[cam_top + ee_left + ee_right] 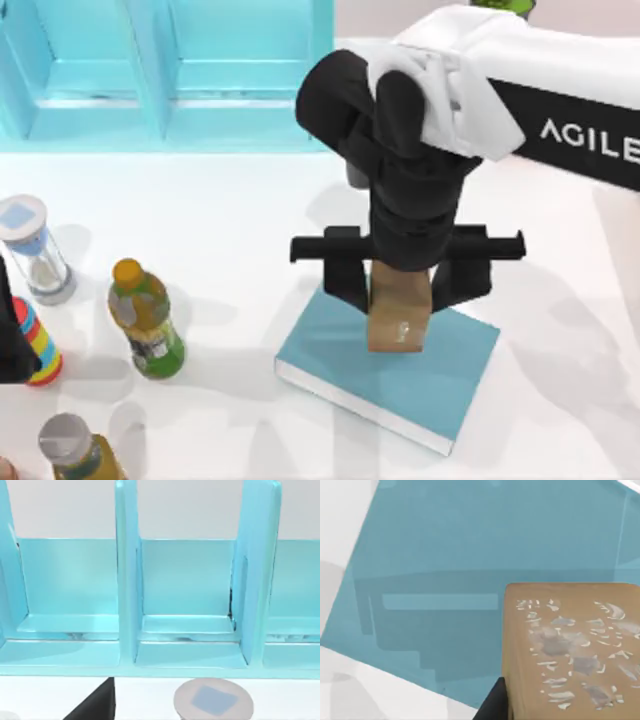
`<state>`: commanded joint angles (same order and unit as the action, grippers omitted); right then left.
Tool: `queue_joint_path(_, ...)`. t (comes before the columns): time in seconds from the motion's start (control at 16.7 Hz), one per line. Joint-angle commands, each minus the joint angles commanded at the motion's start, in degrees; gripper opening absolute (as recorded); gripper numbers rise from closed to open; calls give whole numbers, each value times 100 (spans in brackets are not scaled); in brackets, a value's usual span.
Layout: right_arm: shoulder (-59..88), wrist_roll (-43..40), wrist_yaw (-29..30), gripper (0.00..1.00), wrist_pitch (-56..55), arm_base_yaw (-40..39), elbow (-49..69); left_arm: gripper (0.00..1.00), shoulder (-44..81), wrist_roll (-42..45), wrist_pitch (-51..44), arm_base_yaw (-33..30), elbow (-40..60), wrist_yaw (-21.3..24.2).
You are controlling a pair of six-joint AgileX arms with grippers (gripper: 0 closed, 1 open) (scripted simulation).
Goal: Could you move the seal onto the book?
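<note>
Clamped between the right gripper's [400, 290] black fingers, the seal [399, 318] stands upright over the book [455, 365], a tan, wood-like block with its long axis vertical. From above, that flat teal cover with white page edges lies askew on the white table [560, 400]. Pale flecked marks on the seal's face come out in the right wrist view. My left gripper [12, 330] sits parked at the table's left edge.
</note>
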<state>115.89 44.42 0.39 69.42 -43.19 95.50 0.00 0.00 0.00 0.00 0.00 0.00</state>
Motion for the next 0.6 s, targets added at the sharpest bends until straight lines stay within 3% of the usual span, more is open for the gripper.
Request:
queue_joint_path(0.24,0,0,0,98,0,0,0,100,0,0,0,0,0,0)
queue_joint_path(0.6,0,0,0,100,0,0,0,100,0,0,0,0,0,0)
